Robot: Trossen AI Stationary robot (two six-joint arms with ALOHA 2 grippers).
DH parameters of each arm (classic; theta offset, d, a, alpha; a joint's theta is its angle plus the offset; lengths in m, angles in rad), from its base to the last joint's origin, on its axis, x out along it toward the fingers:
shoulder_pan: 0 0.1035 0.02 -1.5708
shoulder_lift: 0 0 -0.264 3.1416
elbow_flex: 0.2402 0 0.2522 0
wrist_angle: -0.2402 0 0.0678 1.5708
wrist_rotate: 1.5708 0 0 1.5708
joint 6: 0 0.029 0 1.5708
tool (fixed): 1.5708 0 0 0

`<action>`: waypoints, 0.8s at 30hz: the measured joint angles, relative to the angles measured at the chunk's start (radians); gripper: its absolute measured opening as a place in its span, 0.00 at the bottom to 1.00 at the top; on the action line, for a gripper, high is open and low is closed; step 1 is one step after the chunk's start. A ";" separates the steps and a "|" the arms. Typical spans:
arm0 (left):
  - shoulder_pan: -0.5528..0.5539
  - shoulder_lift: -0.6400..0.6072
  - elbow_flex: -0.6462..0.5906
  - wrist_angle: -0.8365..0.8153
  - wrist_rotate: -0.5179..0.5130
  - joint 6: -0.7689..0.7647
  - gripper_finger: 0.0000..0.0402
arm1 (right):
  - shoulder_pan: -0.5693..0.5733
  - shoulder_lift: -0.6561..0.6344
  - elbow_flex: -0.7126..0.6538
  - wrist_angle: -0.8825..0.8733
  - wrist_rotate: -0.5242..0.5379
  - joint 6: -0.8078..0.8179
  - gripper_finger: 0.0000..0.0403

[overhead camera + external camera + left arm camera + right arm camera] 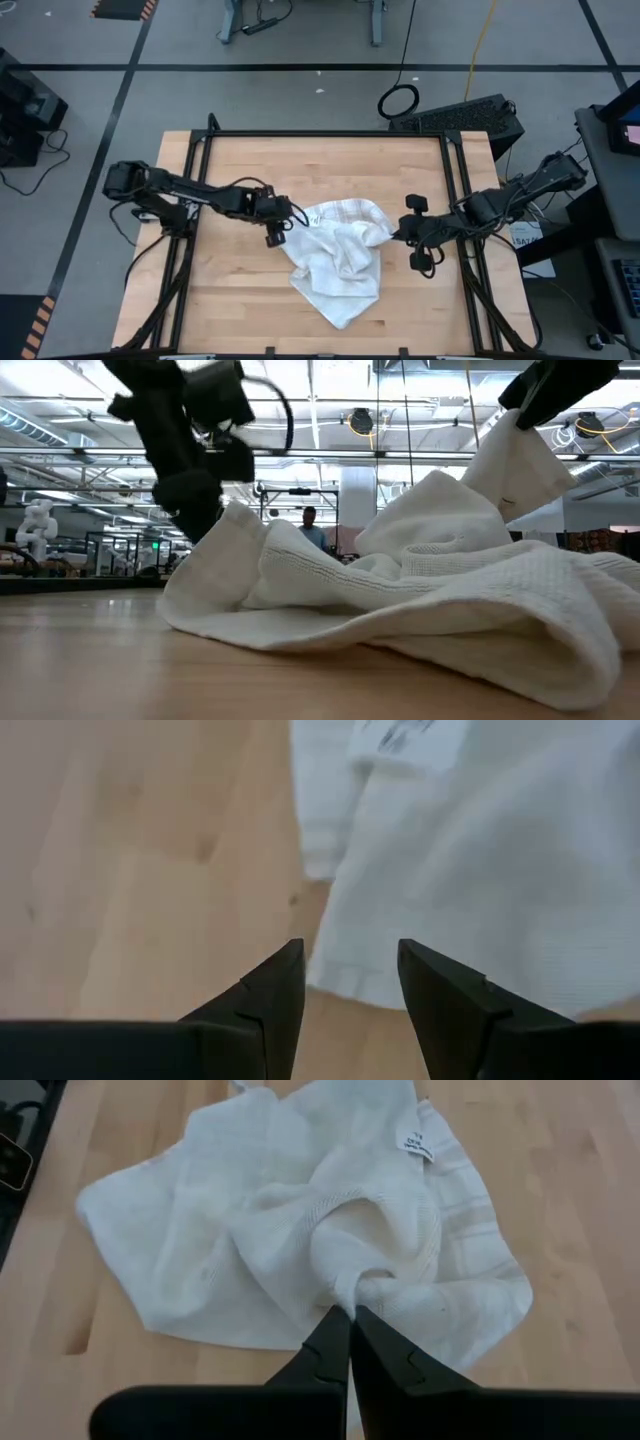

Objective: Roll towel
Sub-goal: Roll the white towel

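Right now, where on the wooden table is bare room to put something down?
Bare wood lies along the far edge of the wooden table and in both near corners. The middle is crowded: the crumpled white cloth towel, pinched by the right gripper, with the open left gripper beside it.

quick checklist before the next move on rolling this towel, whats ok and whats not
1. Right gripper shut on the towel: ok, a pinched fold is lifted off the table.
2. Left gripper ready to grasp: ok, open beside the towel's edge, holding nothing.
3. Towel spread flat for rolling: not ok, crumpled and bunched.
4. Tag located: ok, it shows on top.
5. Towel fully on the table: not ok, part is held up by the right gripper.
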 joint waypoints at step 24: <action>0.004 -0.093 -0.032 0.069 -0.169 0.070 0.02 | -0.001 0.018 0.000 0.021 0.246 -0.034 0.00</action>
